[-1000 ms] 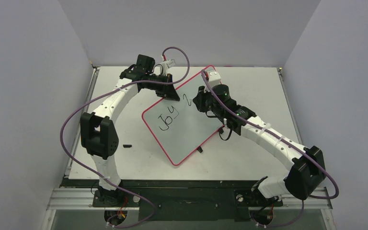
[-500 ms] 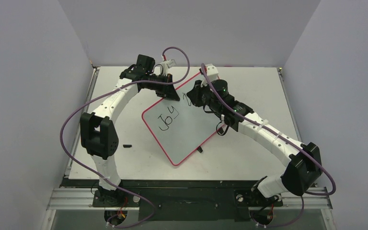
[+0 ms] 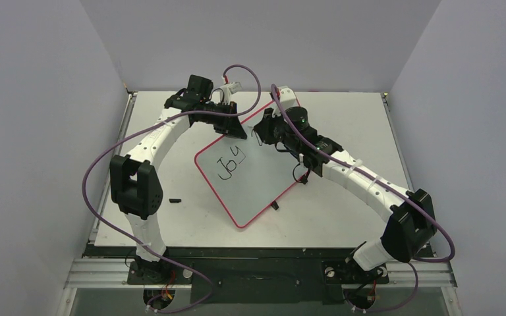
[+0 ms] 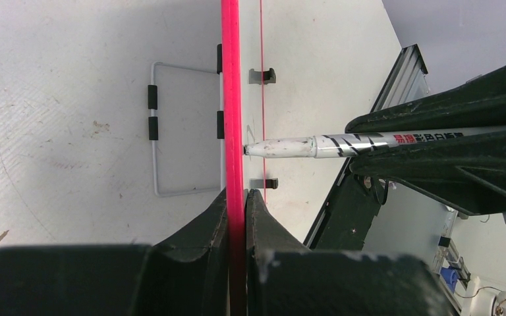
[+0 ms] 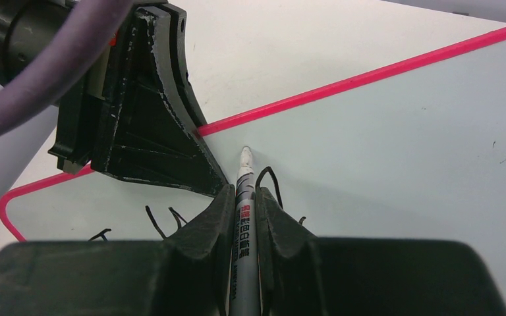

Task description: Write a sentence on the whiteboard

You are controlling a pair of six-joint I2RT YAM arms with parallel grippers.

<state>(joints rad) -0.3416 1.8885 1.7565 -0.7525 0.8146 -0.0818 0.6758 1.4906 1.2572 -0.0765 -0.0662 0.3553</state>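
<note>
**Holding a marker tip at the whiteboard, next to the word "Joy"**

The marker (image 5: 245,172) has a white barrel with black stripes and a line of red and black printed characters, which are too small to read. The right gripper (image 5: 244,192) has its two fingers closed tight on the barrel, and only the front end sticks out. In the left wrist view the tip reaches the face of the whiteboard (image 3: 257,187), just beside the red rim.

The left gripper (image 4: 237,201) is closed on that rim and pinches the far left edge of the board, very near the marker.

On the board the black handwritten word "Joy" (image 3: 229,166) can be read. One more black stroke begins after it, partly hidden under the right gripper.

The board is turned diagonal in the middle of the table (image 3: 342,217), with one corner toward the arm bases. Small black clips (image 4: 263,76) sit along one edge.
</note>
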